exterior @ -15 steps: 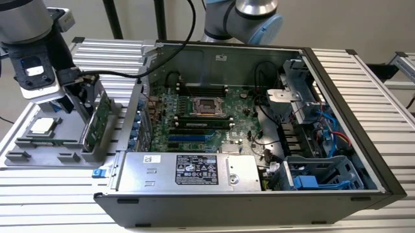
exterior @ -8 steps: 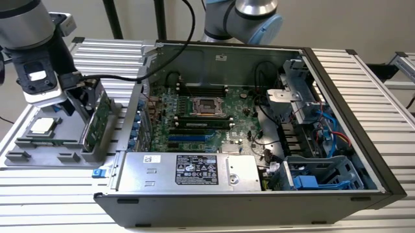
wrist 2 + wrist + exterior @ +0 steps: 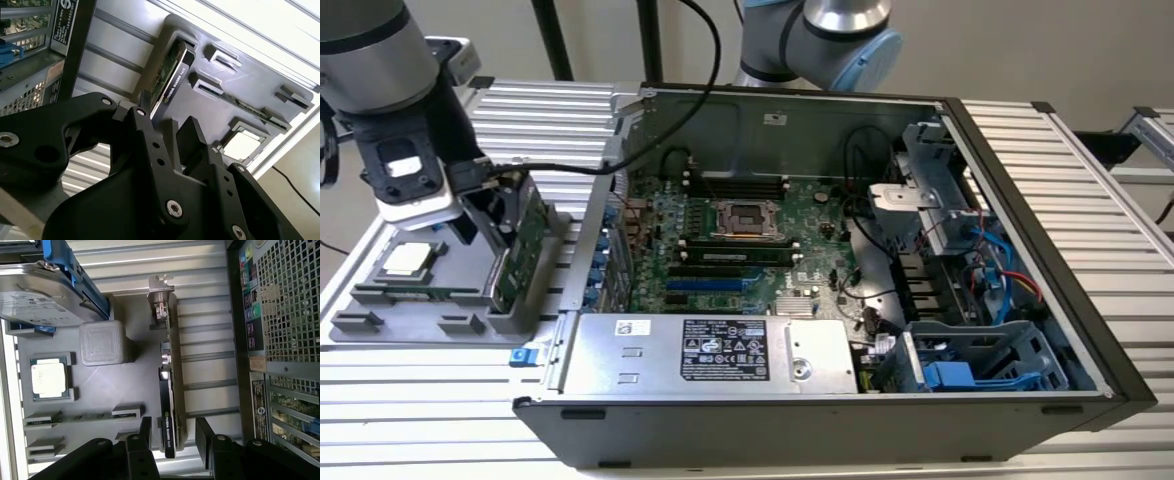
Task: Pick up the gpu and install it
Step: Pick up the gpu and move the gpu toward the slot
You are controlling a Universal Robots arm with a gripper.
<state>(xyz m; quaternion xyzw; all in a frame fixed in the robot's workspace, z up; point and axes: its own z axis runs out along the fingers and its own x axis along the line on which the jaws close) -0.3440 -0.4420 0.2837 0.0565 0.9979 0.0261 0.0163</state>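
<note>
The gpu point(image 3: 516, 245) stands on edge in a slot of the grey parts tray point(image 3: 400, 325), at the exterior view's left, beside the open computer case point(image 3: 854, 400). In the first wrist view the gpu point(image 3: 169, 390) shows its black face, a green board edge and its silver bracket at the far end. My gripper point(image 3: 175, 435) is open just above it, with one black finger on each side of the card's near end and a gap on both sides. The second wrist view shows the gripper point(image 3: 167, 127) with the gpu point(image 3: 172, 75) beyond its fingertips.
On the tray lie a processor point(image 3: 49, 379), a narrow memory stick point(image 3: 44, 419), a grey block point(image 3: 102, 342) and a silver hard drive with a blue frame point(image 3: 35, 295). The case holds the motherboard point(image 3: 734, 240) and a power supply point(image 3: 707, 350).
</note>
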